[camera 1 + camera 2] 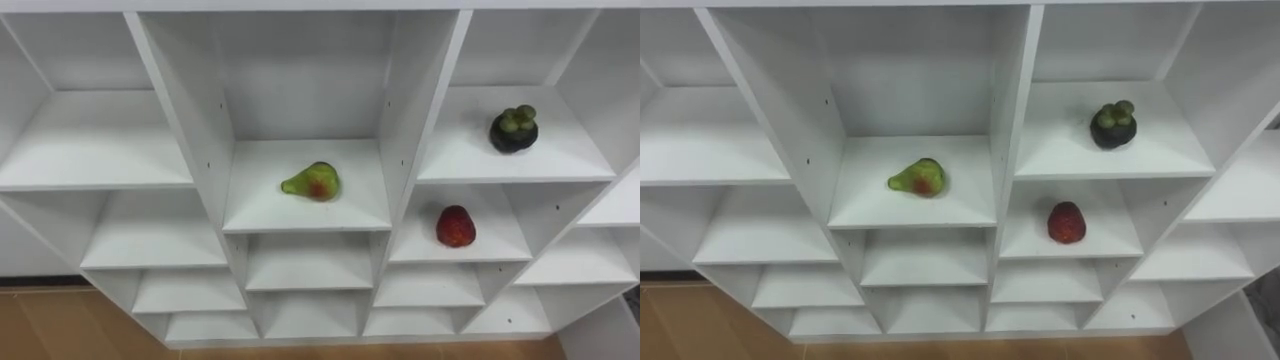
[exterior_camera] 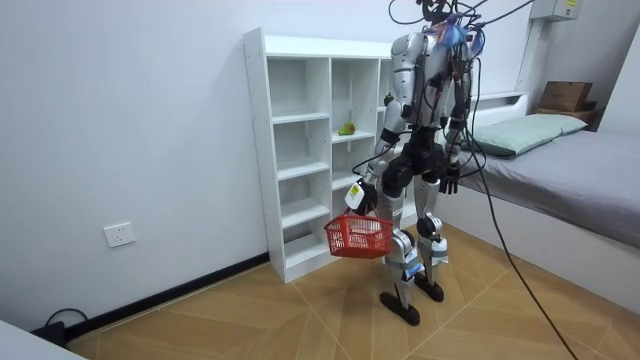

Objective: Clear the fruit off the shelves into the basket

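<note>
Collecting seems unstarted: left hand (image 2: 365, 196) clasps the red plastic basket (image 2: 357, 236); right hand (image 2: 450, 184) fingers unclear. Next, reach the green-red pear (image 1: 312, 182) at its white shelf (image 1: 262, 205) centre.

Closet (image 1: 262, 203): white board, smooth, with a satin, laminate-like finish; wall (image 2: 130, 120): matt white paint. Fruit: pear (image 1: 313, 182), green with a red blush, smooth glossy skin; mangosteen (image 1: 513, 130), dark smooth rind with a dull sheen under a matt green cap; red fruit (image 1: 455, 226), slightly shiny, its surface too small to tell smooth from pitted. Basket (image 2: 357, 236): red plastic, open lattice walls; floor (image 2: 260, 320): wood-look boards laid in herringbone, smooth, low sheen; bed (image 2: 580, 165): grey cloth cover, matt and soft-looking.
</note>
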